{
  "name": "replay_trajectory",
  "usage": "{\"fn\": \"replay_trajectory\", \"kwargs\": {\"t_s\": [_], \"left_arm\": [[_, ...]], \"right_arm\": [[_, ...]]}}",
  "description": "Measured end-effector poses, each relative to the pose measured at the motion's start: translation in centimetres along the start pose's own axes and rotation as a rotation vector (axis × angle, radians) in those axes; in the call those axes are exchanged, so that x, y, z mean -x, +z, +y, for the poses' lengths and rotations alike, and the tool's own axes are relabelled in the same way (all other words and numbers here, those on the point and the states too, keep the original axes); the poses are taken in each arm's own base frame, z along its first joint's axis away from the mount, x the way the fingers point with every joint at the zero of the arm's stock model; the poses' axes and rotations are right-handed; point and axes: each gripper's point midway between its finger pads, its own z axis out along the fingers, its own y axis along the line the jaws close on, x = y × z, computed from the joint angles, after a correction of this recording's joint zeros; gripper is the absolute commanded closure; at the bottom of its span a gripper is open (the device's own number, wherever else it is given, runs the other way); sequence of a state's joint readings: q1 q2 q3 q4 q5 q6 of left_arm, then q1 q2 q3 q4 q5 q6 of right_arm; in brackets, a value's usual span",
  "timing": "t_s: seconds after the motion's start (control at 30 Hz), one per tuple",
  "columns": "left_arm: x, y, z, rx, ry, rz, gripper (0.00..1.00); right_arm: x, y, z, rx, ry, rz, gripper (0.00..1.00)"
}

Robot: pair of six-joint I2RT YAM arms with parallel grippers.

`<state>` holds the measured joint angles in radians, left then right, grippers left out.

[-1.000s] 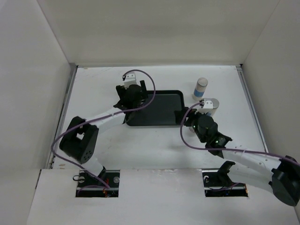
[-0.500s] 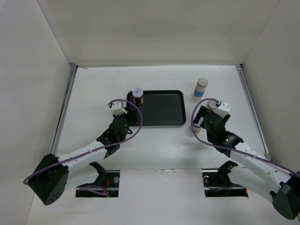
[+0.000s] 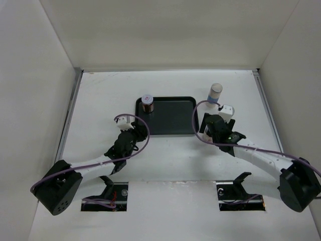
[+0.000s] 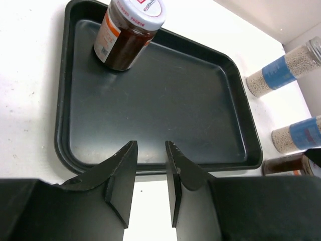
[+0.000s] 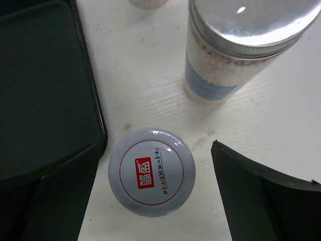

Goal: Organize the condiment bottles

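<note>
One white surface [image 3: 100, 95] carries everything. A little far of its middle lies the black tray [image 3: 173, 121], which I judge to be the place where the bottles must be gathered.

The left tool [image 4: 150, 186] hovers just near of the tray's near rim. Its fingers are only a narrow gap apart and hold nothing, so it seems free. The right tool [image 5: 155, 150] hangs just right of the tray, fingers spread wide, one on each side of a short bottle and not touching it as far as I can see. I think it is spread so in order to come down around that bottle.

Of the four bottles, the far pale bottle [image 3: 215, 93] stands upright on the surface beyond the tray's far right corner, grey cap up, long axis vertical. The near pale bottle [image 5: 220, 65] stands the same way, just beside the right tool.

The tray bottle [image 4: 125, 35], dark with a white lid, stands upright in the tray's far left corner, the only one inside. The loose dark bottle [image 5: 152, 172] stands upright close to the tray's right rim. Its lid faces straight up between the fingers.
</note>
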<state>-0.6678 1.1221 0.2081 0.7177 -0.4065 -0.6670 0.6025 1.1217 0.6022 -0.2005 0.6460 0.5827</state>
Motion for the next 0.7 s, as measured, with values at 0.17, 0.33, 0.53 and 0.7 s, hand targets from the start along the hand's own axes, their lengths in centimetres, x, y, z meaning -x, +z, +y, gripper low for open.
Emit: {"fn": "replay_trajectory", "kwargs": {"t_s": [0.17,0.33,0.53,0.7], "left_arm": [[0.1,-0.5,0.4,-0.005,-0.037,-0.011,0.71],[1.4,-0.8,0.1,-0.023,-0.077,-0.051,0.68],[3.0,-1.0,1.3,0.001,-0.128,-0.109,0.67],[3.1,-1.0,3.3,0.056,-0.166,-0.126,0.66]], "right_arm": [[-2.0,0.8,-0.1,-0.031,-0.012,0.064,0.19],[-2.2,0.2,0.1,-0.035,-0.020,0.059,0.45],[1.1,-2.8,3.8,0.063,-0.096,-0.025,0.47],[4.5,-3.0,11.4,0.200,-0.086,-0.085,0.46]]}}
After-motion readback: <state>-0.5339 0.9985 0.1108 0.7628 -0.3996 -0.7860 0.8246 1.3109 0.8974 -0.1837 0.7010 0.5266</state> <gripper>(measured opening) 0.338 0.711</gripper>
